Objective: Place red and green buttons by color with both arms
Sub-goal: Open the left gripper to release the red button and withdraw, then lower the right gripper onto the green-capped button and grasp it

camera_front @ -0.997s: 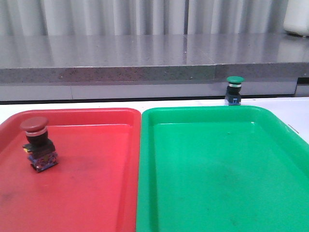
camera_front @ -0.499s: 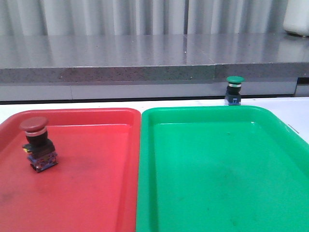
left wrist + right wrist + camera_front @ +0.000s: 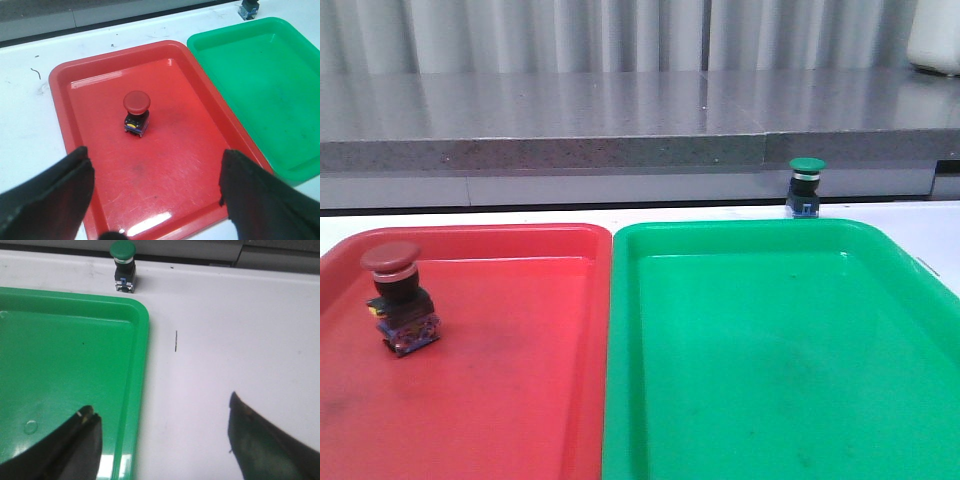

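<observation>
Inside glossy red tray (image 3: 520, 400), domed red button (image 3: 395, 295); green button (image 3: 806, 186) outside.

Bright even overhead light, soft short shadows. Glare streaks on red tray (image 3: 150, 222) near rim and green tray (image 3: 105, 465) corner; front view slightly soft, hazy. Wrist views sharp mid-frame, gripper fingers (image 3: 45, 200) dark, blurred at edge

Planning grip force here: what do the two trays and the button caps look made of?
Red tray and green tray: probably moulded plastic, glossy, with glare streaks and fine scuffs. Red button and green button caps: likely smooth hard plastic with a duller sheen; the green one's collar looks shiny, perhaps metal.
</observation>
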`<state>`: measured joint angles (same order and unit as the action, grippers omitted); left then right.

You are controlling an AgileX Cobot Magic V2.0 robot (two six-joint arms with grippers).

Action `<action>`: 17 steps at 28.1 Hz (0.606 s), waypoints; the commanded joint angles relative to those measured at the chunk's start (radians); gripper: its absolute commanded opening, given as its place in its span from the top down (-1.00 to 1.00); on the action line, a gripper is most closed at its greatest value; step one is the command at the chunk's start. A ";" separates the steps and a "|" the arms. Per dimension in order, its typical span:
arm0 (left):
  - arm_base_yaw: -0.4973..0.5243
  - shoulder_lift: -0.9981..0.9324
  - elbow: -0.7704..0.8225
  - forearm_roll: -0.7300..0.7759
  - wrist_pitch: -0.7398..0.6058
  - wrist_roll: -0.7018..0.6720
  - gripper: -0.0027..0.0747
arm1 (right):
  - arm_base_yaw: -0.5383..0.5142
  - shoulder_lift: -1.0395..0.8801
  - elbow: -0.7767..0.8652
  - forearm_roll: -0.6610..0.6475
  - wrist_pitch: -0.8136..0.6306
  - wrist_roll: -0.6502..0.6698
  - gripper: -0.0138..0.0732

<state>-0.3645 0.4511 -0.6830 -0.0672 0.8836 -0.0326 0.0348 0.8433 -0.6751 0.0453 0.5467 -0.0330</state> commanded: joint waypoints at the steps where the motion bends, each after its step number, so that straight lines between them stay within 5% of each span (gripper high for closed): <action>1: -0.007 0.007 -0.025 -0.006 -0.062 -0.012 -0.39 | 0.002 0.072 -0.077 0.024 -0.051 -0.012 -0.66; 17: -0.007 0.007 -0.025 -0.006 -0.062 -0.012 -0.39 | 0.107 0.624 -0.491 0.064 -0.112 -0.022 -0.66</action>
<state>-0.3645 0.4511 -0.6830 -0.0672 0.8854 -0.0369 0.1366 1.4261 -1.0783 0.1085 0.5067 -0.0419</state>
